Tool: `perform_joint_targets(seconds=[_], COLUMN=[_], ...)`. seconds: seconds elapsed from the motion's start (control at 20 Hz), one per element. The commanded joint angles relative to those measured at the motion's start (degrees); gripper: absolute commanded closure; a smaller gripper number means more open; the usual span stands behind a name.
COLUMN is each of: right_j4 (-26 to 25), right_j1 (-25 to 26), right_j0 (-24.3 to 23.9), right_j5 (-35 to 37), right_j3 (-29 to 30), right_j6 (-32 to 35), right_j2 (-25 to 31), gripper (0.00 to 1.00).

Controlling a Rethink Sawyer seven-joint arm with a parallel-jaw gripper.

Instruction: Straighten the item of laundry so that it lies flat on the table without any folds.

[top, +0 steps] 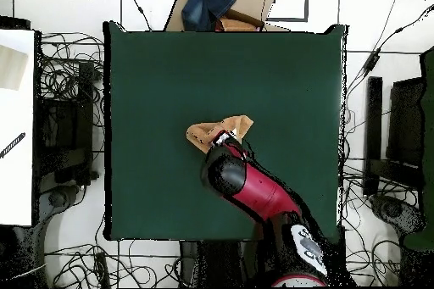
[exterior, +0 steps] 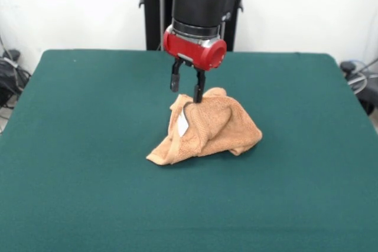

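The item of laundry [exterior: 209, 129] is an orange-tan towel bunched into a rumpled heap near the middle of the dark green table [exterior: 88, 146], with a small white label [exterior: 182, 124] on its left side. My gripper [exterior: 187, 94] hangs just above the heap's top, open, with nothing between its fingers. One fingertip [exterior: 199, 95] touches the towel's upper edge. In the overhead view the item of laundry [top: 212, 132] shows partly from under the red arm [top: 254, 188], which hides the gripper.
A cardboard box holding a blue cloth [top: 212, 2] stands just past the table's top edge in the overhead view. Cables and dark equipment ring the table, and a white surface [top: 15, 133] lies to the left.
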Motion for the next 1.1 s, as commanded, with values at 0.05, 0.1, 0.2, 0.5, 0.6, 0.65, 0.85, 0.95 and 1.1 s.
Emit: perform_joint_targets(seconds=[0.05,0.1,0.2,0.5,0.6,0.65,0.85,0.95,1.1], right_j4=[-1.5,-1.4,-1.4,-1.4,-1.4,-1.4,-1.4,-1.1,-0.3], right_j1=[0.9,0.7,0.4,-0.6,-0.7,-0.8,-0.9,-2.0,-3.4], right_j0=[-1.1,-1.1,-1.2,-1.0,-0.6,-0.5,-0.3,0.8,1.4], right_j5=[1.6,1.7,1.8,2.4,2.8,3.0,2.4,2.7,6.0], right_j3=[0.1,0.1,0.4,0.6,0.5,0.5,0.8,0.9,1.2], right_j6=[9.0,9.0,9.1,8.9,8.8,8.7,9.0,9.2,9.0], right_j2=[5.5,5.5,5.6,5.4,5.1,4.9,5.0,3.7,3.0], gripper=[0.0,0.0,0.0,0.0,0.0,0.0,0.0,0.0,0.0])
